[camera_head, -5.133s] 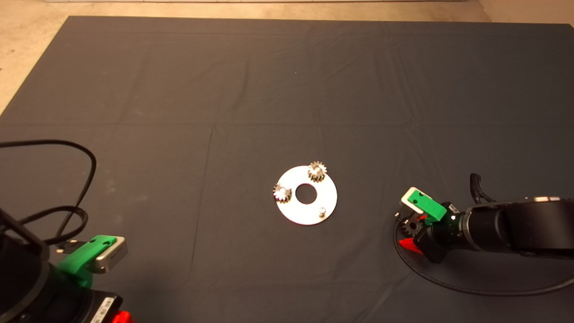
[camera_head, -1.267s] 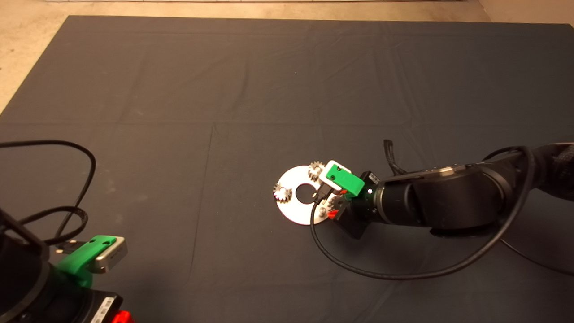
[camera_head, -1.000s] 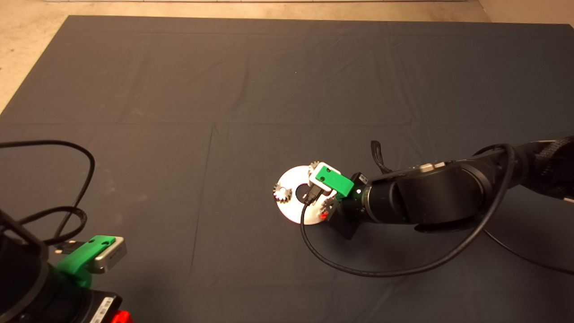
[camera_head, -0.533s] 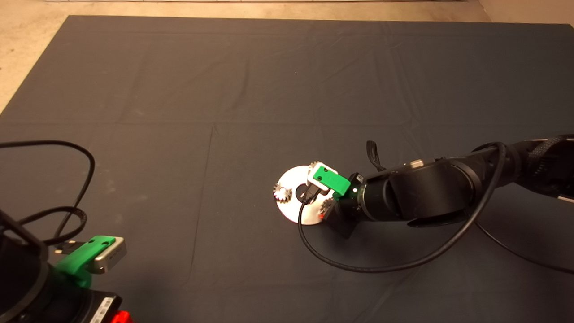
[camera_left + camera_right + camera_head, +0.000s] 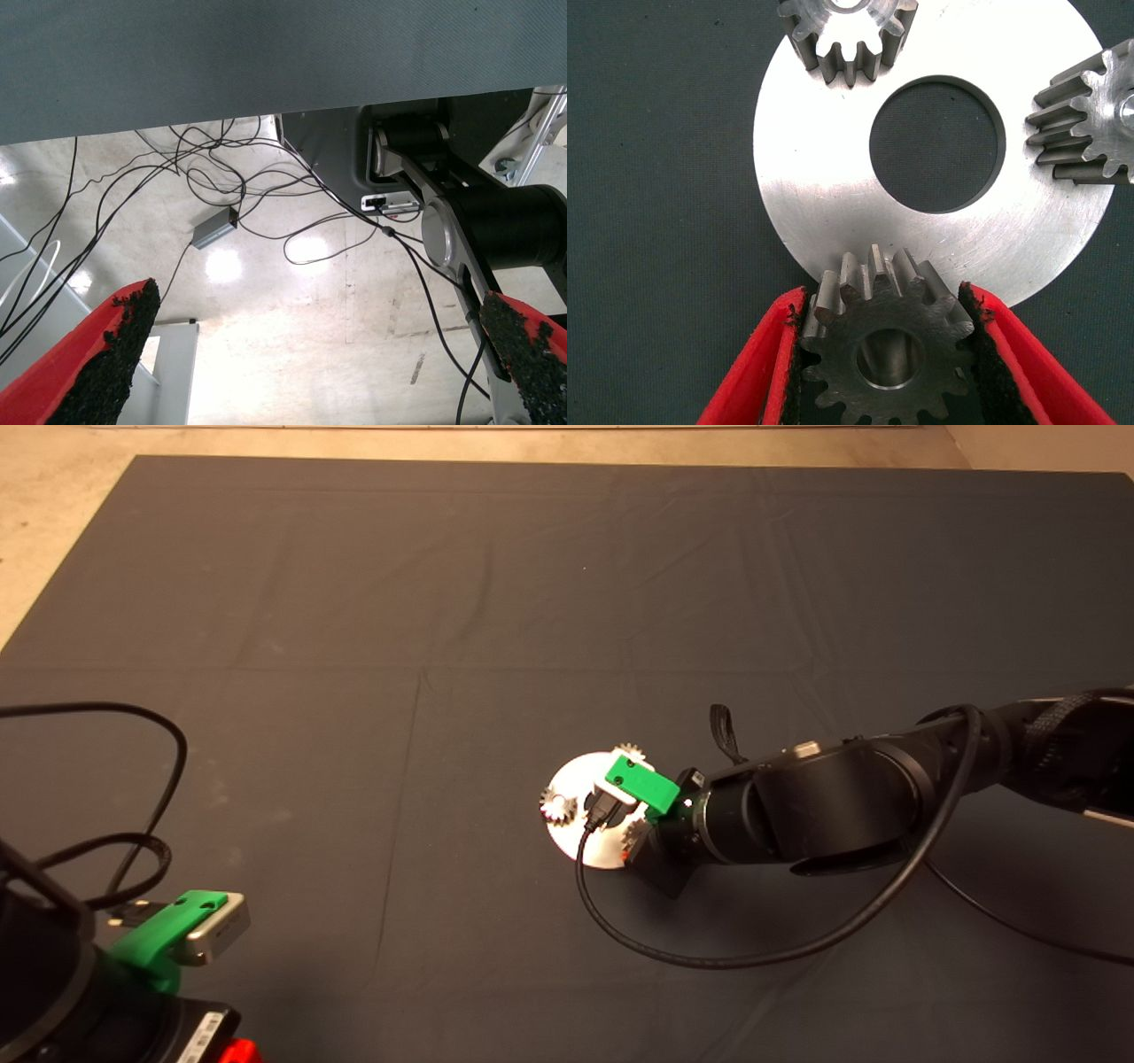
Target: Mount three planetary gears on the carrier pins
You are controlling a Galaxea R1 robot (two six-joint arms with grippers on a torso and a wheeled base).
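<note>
From overhead we see the right gripper (image 5: pixel 631 849) at the near right edge of the flat shiny round metal disc with a large central hole (image 5: pixel 567 831), its black arm and green camera mount covering much of that disc. Its wrist view gives us what the overhead cannot: the two red fingers with black pads (image 5: pixel 788 359) pinch a dark grey toothed spur gear (image 5: pixel 881 345) by its flanks, the gear overlapping the disc's (image 5: pixel 833 190) rim closest to the fingers. Inside the gear's bore we see a pale metal surface, but cannot tell whether it is a pin. Beyond the fingertips, across the central hole, we note two silvery toothed gears standing on the disc, one (image 5: pixel 849 34) off to one side and the other (image 5: pixel 1090 119) to the opposite side. Overhead, only one of them (image 5: pixel 556 807) shows whole, beyond the gripper; the other (image 5: pixel 630 752) peeks past the green mount. The left gripper (image 5: pixel 319 363) waits at the mat's lower left corner, fingers spread wide apart over floor and loose black cables (image 5: pixel 221 190).
</note>
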